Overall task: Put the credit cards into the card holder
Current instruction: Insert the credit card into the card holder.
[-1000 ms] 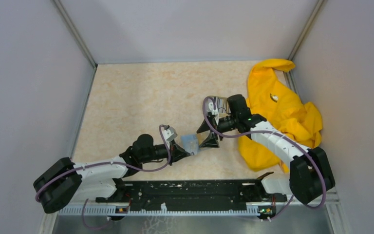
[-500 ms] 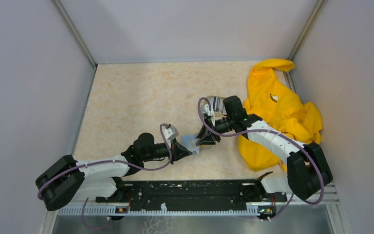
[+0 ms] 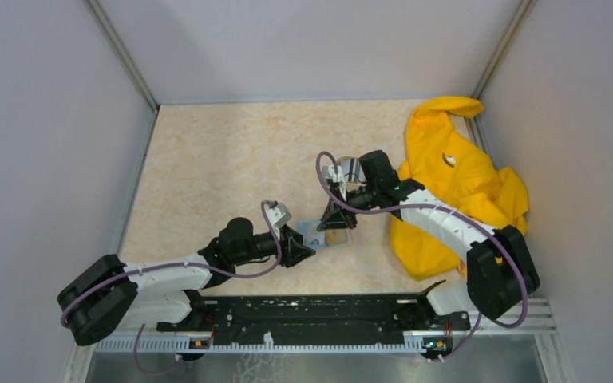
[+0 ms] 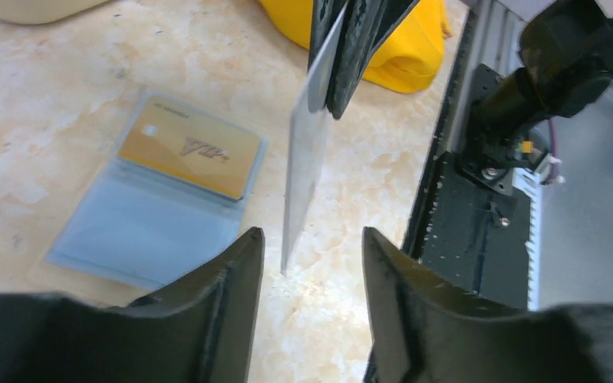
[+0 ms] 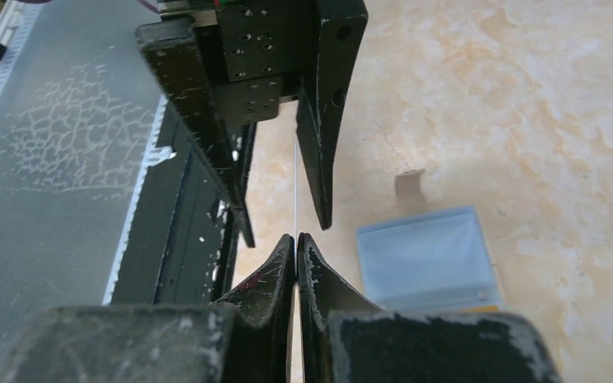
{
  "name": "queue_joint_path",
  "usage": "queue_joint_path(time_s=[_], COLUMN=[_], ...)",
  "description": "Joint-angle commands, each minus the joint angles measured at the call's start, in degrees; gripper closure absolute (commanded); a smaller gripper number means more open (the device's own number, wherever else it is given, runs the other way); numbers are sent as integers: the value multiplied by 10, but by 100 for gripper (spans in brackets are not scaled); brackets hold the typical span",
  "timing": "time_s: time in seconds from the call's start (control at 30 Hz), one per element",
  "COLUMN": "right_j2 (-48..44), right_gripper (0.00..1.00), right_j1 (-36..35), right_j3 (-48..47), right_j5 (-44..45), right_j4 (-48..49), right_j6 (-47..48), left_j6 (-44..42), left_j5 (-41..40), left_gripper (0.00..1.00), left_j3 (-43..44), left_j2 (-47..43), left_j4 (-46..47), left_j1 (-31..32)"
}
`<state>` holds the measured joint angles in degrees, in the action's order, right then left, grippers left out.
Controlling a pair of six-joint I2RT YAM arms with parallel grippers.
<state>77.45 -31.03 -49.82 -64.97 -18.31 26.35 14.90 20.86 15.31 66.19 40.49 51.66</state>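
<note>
Handover step, card in mid-air

Right gripper (image 5: 296, 243) is clamped on the upper end of a grey credit card (image 4: 303, 159), which hangs upright just beside the card holder (image 4: 140, 231). Left gripper (image 4: 311, 235) stands with its jaws parted on either side of the card's lower end, gripping nothing. The card holder lies open and flat near the middle of the table's (image 3: 223, 159) near edge, a gold card (image 4: 187, 152) in one pocket. Next, I judge, the right arm must tilt the grey credit card and slide it into the free blue pocket.
</note>
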Motion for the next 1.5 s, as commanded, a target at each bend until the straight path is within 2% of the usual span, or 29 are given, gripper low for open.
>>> queue_joint_path(time_s=[0.0, 0.07, 0.13, 0.3, 0.43, 0.53, 0.73, 1.03, 1.3, 1.47], right_j2=[18, 26, 32, 63, 110, 139, 185, 195, 207, 204], right_gripper=[100, 100, 100, 100, 100, 100, 100, 100, 100, 100], right_j1=[7, 29, 45, 63, 73, 77, 81, 85, 95, 94], right_j3=[-44, -36, -30, -28, -46, -67, -89, -77, -61, -13], right_j5=[58, 76, 93, 141, 161, 188, 196, 248, 243, 214], right_j4=[2, 28, 43, 49, 23, -9, -39, -7, 6, 77], right_j6=[-36, -75, -104, -146, -159, -145, -159, -268, -340, -404], left_j6=[39, 79, 123, 221, 274, 280, 282, 281, 284, 287], left_j5=[-109, -162, -201, -262, -340, -363, -364, -362, -363, -362], left_gripper=[36, 23, 19, 22, 25, 26, 26, 53, 59, 62], left_j3=[-2, -18, -32, -27, 34, 63, 77, 100, 101, 95], left_j2=[-18, -23, -18, 25, 72, 96, 133, 177, 178, 174], left_j4=[-28, -32, -31, -49, -179, -242, -245, -258, -271, -268], left_j1=[1, 1, 0, 0, 0, 0, 0, 0, 0, 0])
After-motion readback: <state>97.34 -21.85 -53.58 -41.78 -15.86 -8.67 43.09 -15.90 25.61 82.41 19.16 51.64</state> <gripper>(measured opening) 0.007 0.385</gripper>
